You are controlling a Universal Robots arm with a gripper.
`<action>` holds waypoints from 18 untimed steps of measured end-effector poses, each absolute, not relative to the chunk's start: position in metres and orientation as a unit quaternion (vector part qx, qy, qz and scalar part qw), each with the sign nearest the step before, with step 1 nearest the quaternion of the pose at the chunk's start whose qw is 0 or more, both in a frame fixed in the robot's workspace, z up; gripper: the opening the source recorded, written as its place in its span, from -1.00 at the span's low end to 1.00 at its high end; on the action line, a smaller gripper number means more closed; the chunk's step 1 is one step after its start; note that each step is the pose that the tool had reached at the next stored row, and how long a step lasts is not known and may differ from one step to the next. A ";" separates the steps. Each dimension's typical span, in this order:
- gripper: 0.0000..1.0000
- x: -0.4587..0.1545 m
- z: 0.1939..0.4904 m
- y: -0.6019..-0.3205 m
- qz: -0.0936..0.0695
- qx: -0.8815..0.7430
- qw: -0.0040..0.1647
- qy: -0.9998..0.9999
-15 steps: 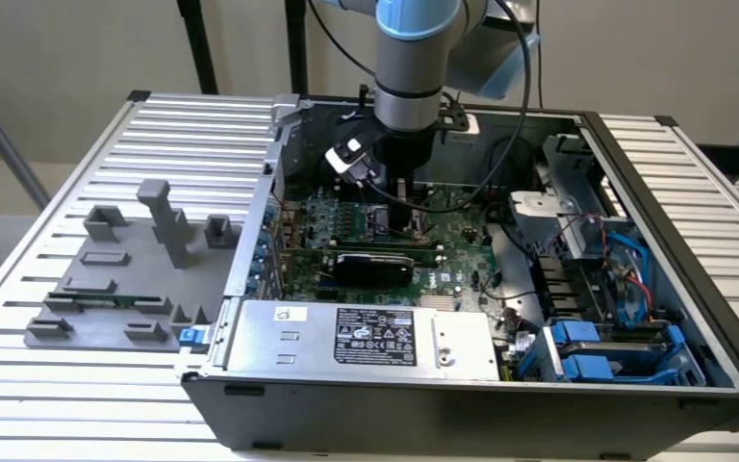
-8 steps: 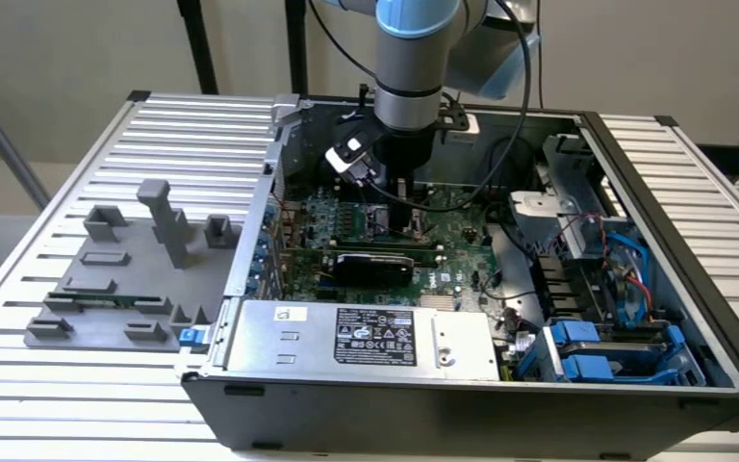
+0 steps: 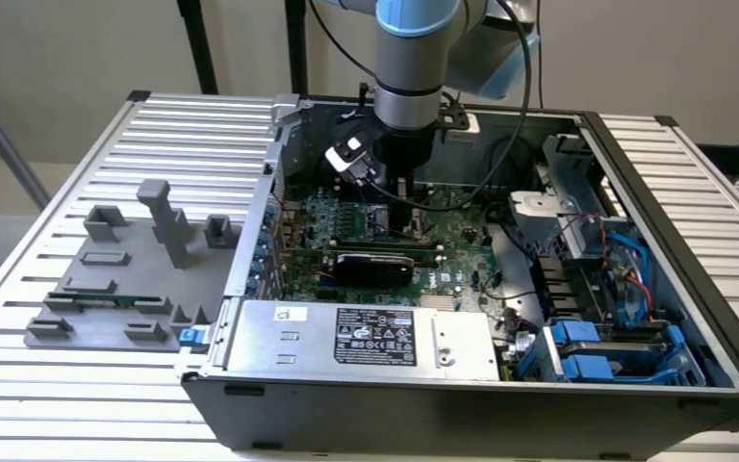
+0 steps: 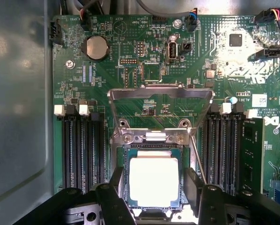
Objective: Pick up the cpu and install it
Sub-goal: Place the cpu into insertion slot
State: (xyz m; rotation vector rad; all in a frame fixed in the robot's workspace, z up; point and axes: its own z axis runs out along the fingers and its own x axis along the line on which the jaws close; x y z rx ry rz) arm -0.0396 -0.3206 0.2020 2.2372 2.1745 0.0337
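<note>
The cpu (image 4: pixel 154 180), a flat square chip with a pale metal top, lies in the black socket frame (image 4: pixel 151 148) on the green motherboard (image 4: pixel 130 28). My gripper (image 4: pixel 155 187) hangs right over it, open. One black finger (image 4: pixel 116 187) stands on each side of the chip, with a small gap to its edges. The socket's metal load plate (image 4: pixel 159 91) is swung up and back. In the exterior view my gripper (image 3: pixel 395 207) reaches down into the open computer case (image 3: pixel 677 241), over the motherboard (image 3: pixel 453 260), and the arm hides the socket.
Memory slots (image 4: pixel 81 150) flank the socket, with one memory stick (image 4: pixel 252 154) seated and a coin battery (image 4: pixel 96 47) nearby. In the case are a power supply (image 3: pixel 357 337), cables (image 3: pixel 626 260) and blue drive bays (image 3: pixel 600 351). Grey fixture blocks (image 3: pixel 126 279) stand on the slatted table at the exterior view's left.
</note>
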 end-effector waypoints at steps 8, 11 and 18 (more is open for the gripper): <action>0.25 -0.040 0.202 -0.321 0.012 0.717 0.009 0.697; 0.25 -0.040 0.202 -0.321 0.014 0.717 0.007 0.697; 0.25 -0.040 0.202 -0.321 0.019 0.717 0.003 0.697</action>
